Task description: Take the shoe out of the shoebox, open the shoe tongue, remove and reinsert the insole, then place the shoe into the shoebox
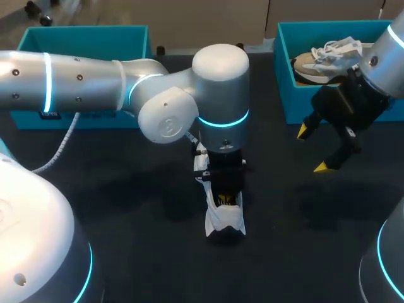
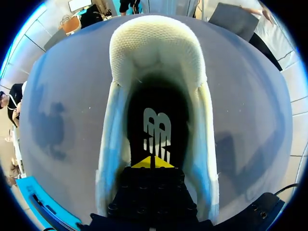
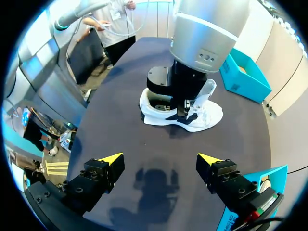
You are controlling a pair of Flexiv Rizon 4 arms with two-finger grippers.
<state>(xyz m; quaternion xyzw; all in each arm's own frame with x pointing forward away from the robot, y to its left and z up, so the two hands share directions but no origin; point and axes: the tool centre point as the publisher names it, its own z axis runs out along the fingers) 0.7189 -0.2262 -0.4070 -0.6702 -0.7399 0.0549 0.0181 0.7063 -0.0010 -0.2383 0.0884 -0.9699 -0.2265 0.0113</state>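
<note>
Shoe is out of the box, upright on its sole mid-bench, heel toward the robot. Left gripper reaches down into the shoe's opening, yellow tips together, low on the dark insole. Cannot tell if any insole edge is pinched between them. Right gripper hangs well apart from the shoe, jaws wide, nothing in them, just in front of the right shoebox, which holds a 2nd shoe.

Handling, judged:
- Shoe: light, soft mesh upper, padded collar. It will likely give, and slide on the bench if pulled unbraced.
- Insole: thin and floppy, probably snug along the walls.
- Best hold: pinch the insole at its heel edge and peel up, with the right gripper steadying the toe or sidewall.
- For carrying: clamp the heel collar, probably the stiffest part.
</note>
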